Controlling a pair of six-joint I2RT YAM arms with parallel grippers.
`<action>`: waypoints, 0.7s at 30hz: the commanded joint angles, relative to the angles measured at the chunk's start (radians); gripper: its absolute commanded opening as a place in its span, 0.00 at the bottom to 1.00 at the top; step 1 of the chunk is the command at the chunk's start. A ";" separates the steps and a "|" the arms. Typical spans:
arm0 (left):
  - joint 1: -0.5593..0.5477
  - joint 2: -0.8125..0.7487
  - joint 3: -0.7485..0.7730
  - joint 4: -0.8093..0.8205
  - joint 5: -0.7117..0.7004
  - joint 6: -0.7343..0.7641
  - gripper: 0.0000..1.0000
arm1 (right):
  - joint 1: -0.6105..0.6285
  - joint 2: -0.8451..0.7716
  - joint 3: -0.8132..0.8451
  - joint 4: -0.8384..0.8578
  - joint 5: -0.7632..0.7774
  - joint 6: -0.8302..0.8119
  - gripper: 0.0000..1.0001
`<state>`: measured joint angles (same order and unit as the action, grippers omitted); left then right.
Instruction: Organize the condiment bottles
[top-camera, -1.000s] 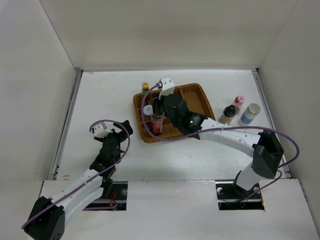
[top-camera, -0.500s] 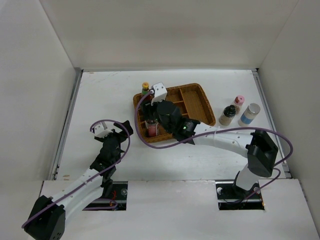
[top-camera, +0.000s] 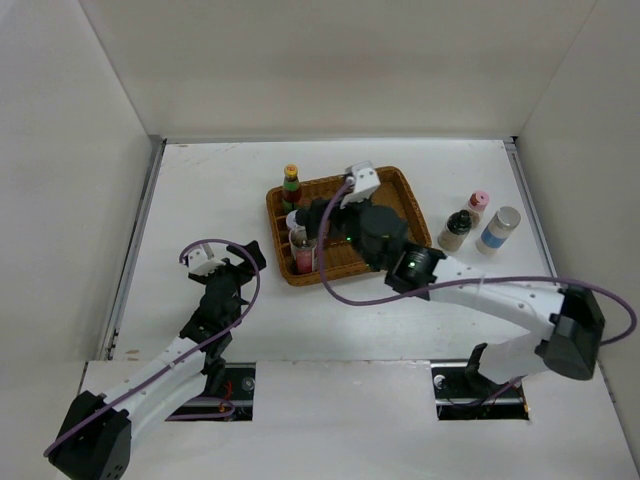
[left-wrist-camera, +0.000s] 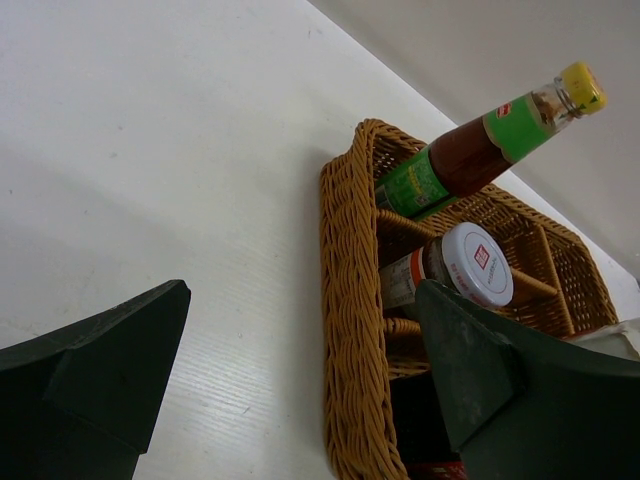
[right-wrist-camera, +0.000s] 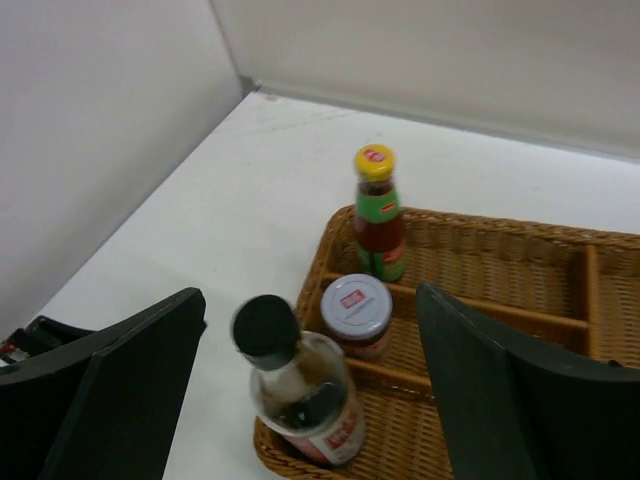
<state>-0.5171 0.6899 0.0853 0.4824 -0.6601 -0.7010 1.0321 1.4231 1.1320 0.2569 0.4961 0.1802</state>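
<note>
White worktop (top-camera: 200, 200), both arms on it. Right arm (top-camera: 480, 290) reaches from the near-right corner toward the middle of the far half. Left arm (top-camera: 170, 360) sits near the near-left corner.

Brown wicker divided tray (top-camera: 400, 215) lies mid-worktop, toward the far edge.

Right gripper (right-wrist-camera: 310, 300) hangs over the tray's left end, fingers spread wide, gripping nothing. Left gripper (left-wrist-camera: 300, 290) is just left of the tray, low over bare worktop, also spread wide and empty.

Three bottles stand in the tray's left-end compartments:
- Tall clear, red-labelled bottle with black cap (right-wrist-camera: 300, 390) is at the near-left corner, between the right fingers but clear of both.
- Green-labelled bottle with yellow cap (right-wrist-camera: 378, 215) is at the far-left corner.
- Short white-lidded jar (right-wrist-camera: 355, 315) is in the slot between them.

The rest are out of the tray, clustered by the right edge:
- Blue-labelled grey-capped cylinder (top-camera: 498, 229) is outermost.
- Dark black-capped jar (top-camera: 456, 230) is nearest the tray.
- Pink-capped shaker (top-camera: 477, 207) is just behind those two.
</note>
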 joint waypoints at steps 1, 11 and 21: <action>0.006 -0.009 -0.005 0.033 0.008 -0.009 1.00 | -0.071 -0.156 -0.092 0.054 0.044 0.033 0.93; 0.016 -0.047 -0.013 0.012 0.004 -0.011 1.00 | -0.540 -0.470 -0.420 -0.318 0.214 0.251 0.82; 0.016 -0.035 -0.012 0.016 0.008 -0.017 1.00 | -0.757 -0.270 -0.430 -0.298 0.150 0.252 0.93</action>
<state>-0.5045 0.6651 0.0795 0.4740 -0.6575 -0.7078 0.3103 1.1198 0.6792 -0.0772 0.6559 0.4191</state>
